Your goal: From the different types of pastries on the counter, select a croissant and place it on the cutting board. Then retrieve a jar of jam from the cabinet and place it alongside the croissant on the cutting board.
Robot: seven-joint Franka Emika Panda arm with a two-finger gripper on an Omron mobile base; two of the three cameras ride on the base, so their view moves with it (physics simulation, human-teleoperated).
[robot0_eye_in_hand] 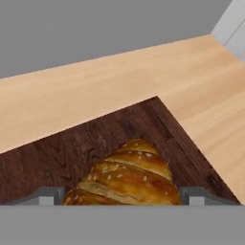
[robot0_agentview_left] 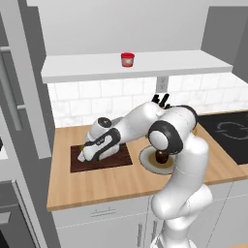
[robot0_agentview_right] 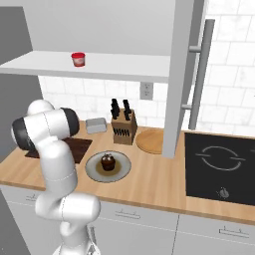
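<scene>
The golden-brown croissant (robot0_eye_in_hand: 129,177) sits between my two fingertips, low over the dark cutting board (robot0_eye_in_hand: 72,153), and both fingers touch its sides. My gripper (robot0_eye_in_hand: 122,196) is shut on it. Seen from the left base, the gripper (robot0_agentview_left: 83,156) is down at the left end of the cutting board (robot0_agentview_left: 121,157). The dark cupcake (robot0_agentview_right: 108,162) stands on a grey plate (robot0_agentview_right: 94,169) to the right of the board. A red jar of jam (robot0_agentview_left: 127,59) stands on the white cabinet ledge (robot0_agentview_left: 169,63) above the counter (robot0_agentview_left: 97,186).
A knife block (robot0_agentview_right: 123,124) and a small grey box (robot0_agentview_right: 96,125) stand by the tiled wall. A round tan disc (robot0_agentview_right: 149,141) lies beside a tall grey unit (robot0_agentview_right: 187,74). A black cooktop (robot0_agentview_right: 219,159) takes the right end of the counter.
</scene>
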